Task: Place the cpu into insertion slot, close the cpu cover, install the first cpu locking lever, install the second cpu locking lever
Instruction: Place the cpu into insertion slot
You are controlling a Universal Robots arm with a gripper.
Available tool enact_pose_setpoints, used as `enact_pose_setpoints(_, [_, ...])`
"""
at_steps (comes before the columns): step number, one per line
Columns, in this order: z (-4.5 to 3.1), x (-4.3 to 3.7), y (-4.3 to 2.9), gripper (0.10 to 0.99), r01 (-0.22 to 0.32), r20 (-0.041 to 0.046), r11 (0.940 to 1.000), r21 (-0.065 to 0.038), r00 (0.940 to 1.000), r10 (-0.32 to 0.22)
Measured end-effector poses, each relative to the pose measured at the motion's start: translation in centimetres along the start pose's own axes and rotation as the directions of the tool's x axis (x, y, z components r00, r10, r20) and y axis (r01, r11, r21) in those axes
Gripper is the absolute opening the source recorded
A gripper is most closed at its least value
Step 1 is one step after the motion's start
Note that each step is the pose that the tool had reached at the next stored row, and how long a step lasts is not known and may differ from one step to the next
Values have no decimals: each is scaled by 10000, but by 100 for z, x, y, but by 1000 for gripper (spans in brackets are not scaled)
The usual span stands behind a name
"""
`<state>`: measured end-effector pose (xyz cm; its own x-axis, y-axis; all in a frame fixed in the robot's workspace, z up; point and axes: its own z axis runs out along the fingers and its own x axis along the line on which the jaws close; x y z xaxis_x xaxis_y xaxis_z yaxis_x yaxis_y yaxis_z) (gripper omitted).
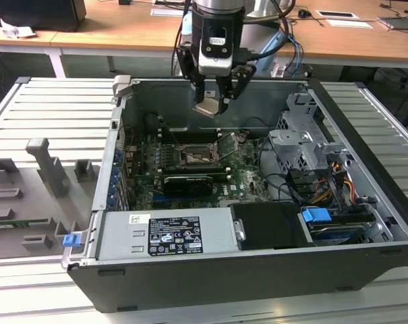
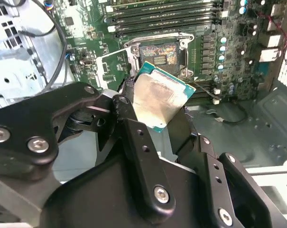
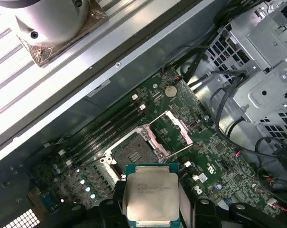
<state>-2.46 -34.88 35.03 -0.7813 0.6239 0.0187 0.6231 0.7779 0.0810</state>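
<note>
cpu (image 3: 152,195): 1 pc, up in the air inside the open pc case (image 1: 210,270), over the board, well apart from its seat; not yet placed.
jaws: spread wide on the cpu, pinching two opposite edges; metal top faces the first wrist cam.
insertion slot (image 3: 134,151): 1, bare, dark pin field exposed, nothing in it.
cpu cover (image 3: 174,130): 1, swung open, just beside the slot.
locking levers: thin wires by the socket, hard to make out; count can't tell.
memory slots (image 2: 167,21): several long rows beside the socket; exact no. unclear.
drive cage (image 1: 298,142): 1, grey, w/ loose cables near it.
risk 1: chip looks tilted in the grip in the second wrist view, so prob. lands corner-first & bends pins.
risk 2: grip is on thin edges only, so chip may slip & drop onto the board.
risk 3: open cover sits right by the slot, so chip or jaws may clip it on the way down.
risk 4: wrong rotation vs. socket keying means it won't seat; orientation marks too small to judge.
</note>
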Motion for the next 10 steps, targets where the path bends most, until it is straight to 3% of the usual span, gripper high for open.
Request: enact_pose_setpoints(10, [69,-1,-6,529,-417,35,9991,-7,9991,417])
